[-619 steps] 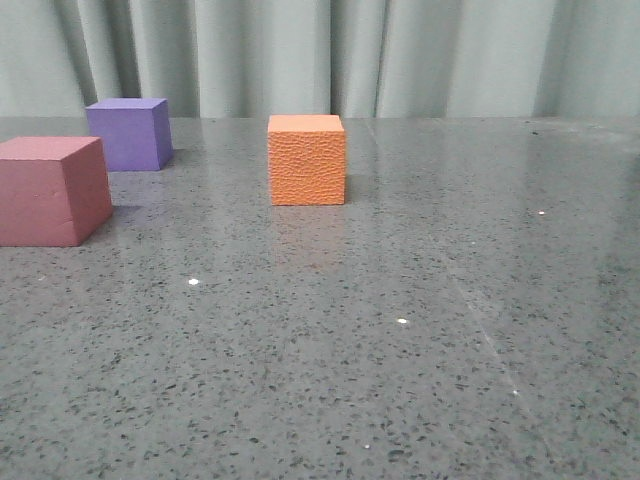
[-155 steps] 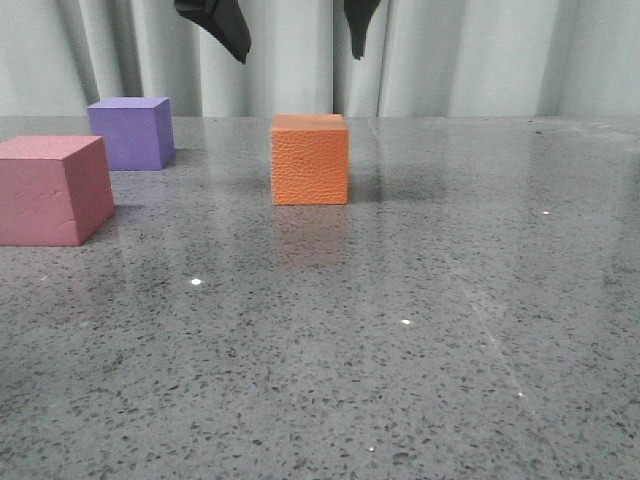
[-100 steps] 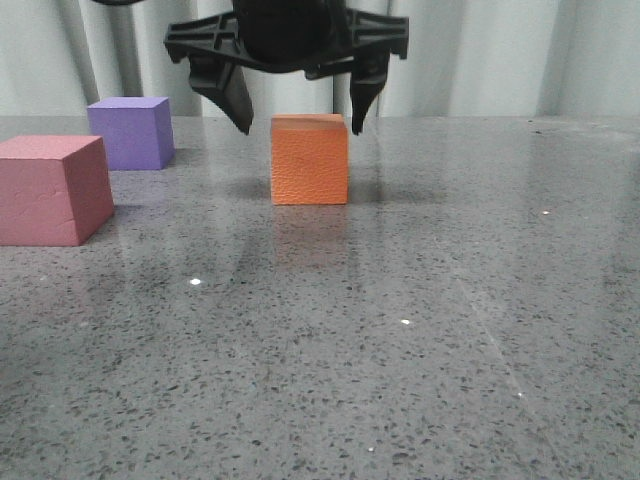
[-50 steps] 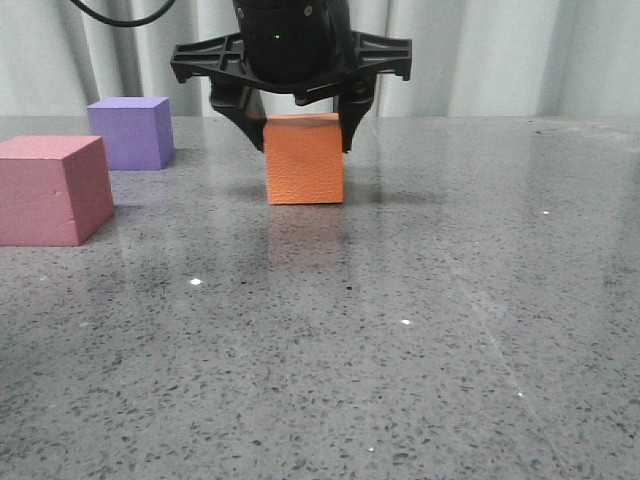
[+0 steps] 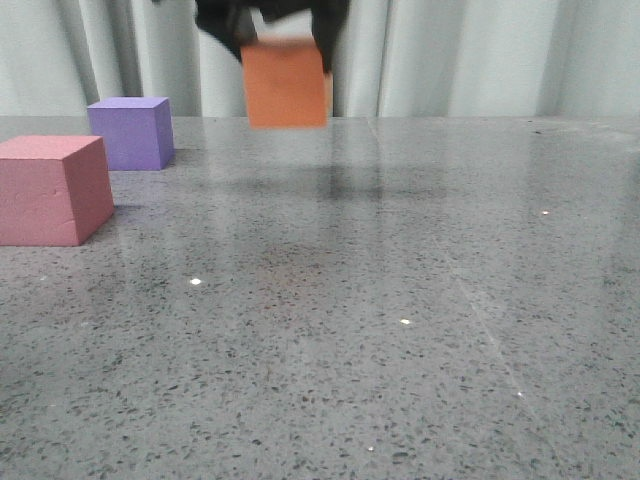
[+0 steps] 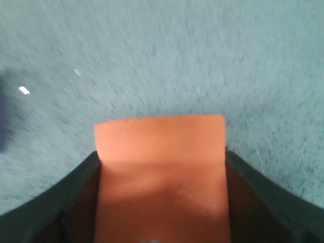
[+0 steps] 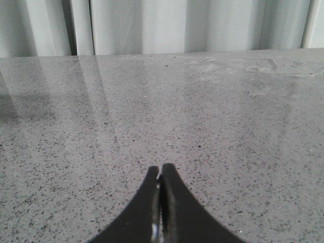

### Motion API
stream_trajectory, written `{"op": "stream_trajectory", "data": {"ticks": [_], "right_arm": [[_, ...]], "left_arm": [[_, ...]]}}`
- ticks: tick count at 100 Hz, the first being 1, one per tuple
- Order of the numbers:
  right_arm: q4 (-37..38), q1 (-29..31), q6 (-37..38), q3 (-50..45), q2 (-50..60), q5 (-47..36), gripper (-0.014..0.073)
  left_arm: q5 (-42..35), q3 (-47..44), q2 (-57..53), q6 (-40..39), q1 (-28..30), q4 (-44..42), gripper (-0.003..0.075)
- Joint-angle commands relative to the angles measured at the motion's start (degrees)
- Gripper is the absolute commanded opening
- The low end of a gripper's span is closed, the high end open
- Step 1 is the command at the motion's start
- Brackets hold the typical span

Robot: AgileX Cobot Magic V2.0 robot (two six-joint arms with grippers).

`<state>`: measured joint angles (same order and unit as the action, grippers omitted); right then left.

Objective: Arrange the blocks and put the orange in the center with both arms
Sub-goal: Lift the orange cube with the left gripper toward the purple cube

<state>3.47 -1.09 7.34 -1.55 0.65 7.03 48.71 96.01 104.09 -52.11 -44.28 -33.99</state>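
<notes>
On the far left of my front view I see the pinkish-red cube (image 5: 52,190) sitting flat on the speckled grey table (image 5: 400,330). Just behind it, a little to its right and apart from it, the purple cube (image 5: 130,132) also rests on the table.

Moving right, my left hand (image 5: 283,40) hangs at the top edge of the front view, mostly cut off and blurred. It is clamped on the orange cube (image 5: 286,84), one dark finger pressed against each side, and the cube is in the air, clear of the table, with a faint shadow below it on the surface. My left wrist view confirms the grip: the orange cube (image 6: 161,177) fills the gap between the two fingers (image 6: 55,202), with table beneath.

My right hand (image 7: 161,172) shows only in its own wrist view, fingertips pressed together on nothing, over bare table with the pale curtain (image 7: 177,25) beyond.
</notes>
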Motion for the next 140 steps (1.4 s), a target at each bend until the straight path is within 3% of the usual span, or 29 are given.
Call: {"op": "stream_trajectory", "data": {"ticks": [1, 16, 53, 81, 140], "right_arm": [[-0.1, 0.4, -0.5, 0.8, 1.4, -4.9, -0.0067], [-0.1, 0.4, -0.5, 0.8, 1.4, -4.9, -0.0067], [-0.1, 0.4, -0.5, 0.8, 1.4, -4.9, -0.0067], [-0.1, 0.4, -0.5, 0.8, 1.4, -4.9, -0.0067], [-0.1, 0.4, -0.5, 0.8, 1.4, -4.9, -0.0067]], "left_arm": [[0.6, 1.8, -5.8, -0.3, -0.2, -6.5, 0.0272], [4.7, 1.8, -9.4, 0.6, 0.1, -12.0, 0.0272], [5.1, -4.1, -14.6, 2.8, 8.1, -10.1, 0.0272], [-1.0, -13.9, -16.7, 2.8, 11.9, -8.3, 0.0272], [-13.6, -23.2, -16.7, 2.8, 16.9, -5.4, 0.0272]]}}
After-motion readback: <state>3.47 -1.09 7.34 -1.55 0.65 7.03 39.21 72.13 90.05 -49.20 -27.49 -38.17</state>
